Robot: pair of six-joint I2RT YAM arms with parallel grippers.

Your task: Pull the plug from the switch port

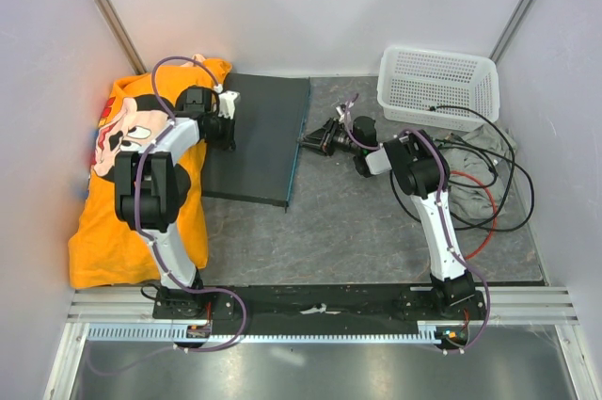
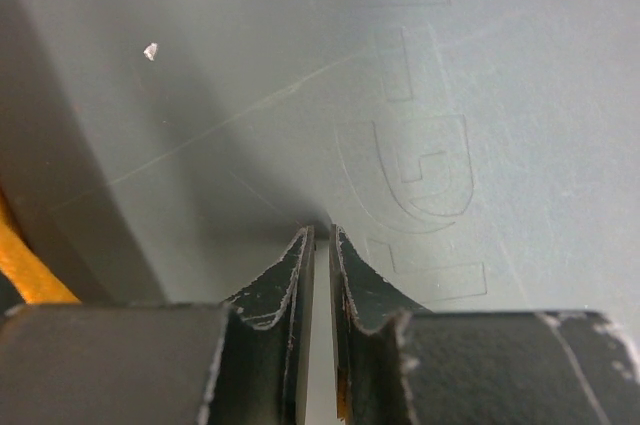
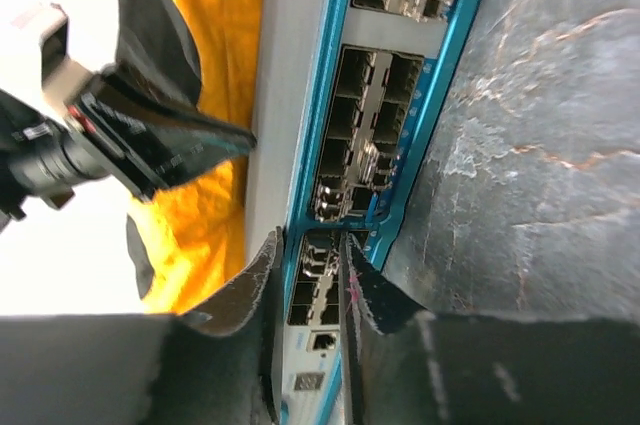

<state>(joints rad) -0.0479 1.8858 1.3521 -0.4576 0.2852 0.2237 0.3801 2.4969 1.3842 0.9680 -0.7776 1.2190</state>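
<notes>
**Top view.** Switch [image 1: 254, 141]: flat on the table [image 1: 357, 231], long axis running away from the bases, socket face along its right edge. Left gripper [image 1: 224, 125]: set on the switch top. Right gripper [image 1: 315, 141]: the nearer one, just right of the socket face and pointing left at it. The pull would likely go rightward.

**Left wrist.** Fingers [image 2: 300, 275] all but pressed together, nothing between them, tips on the switch top. No sockets show.

**Right wrist.** Fingers [image 3: 262, 280] narrowly apart at the teal face. Sockets show only here. The plug cannot be picked out, so any grip cannot be told.

Switch [image 1: 254, 136] between cloth [image 1: 132, 231] at left, basket [image 1: 437, 85] at right
</notes>
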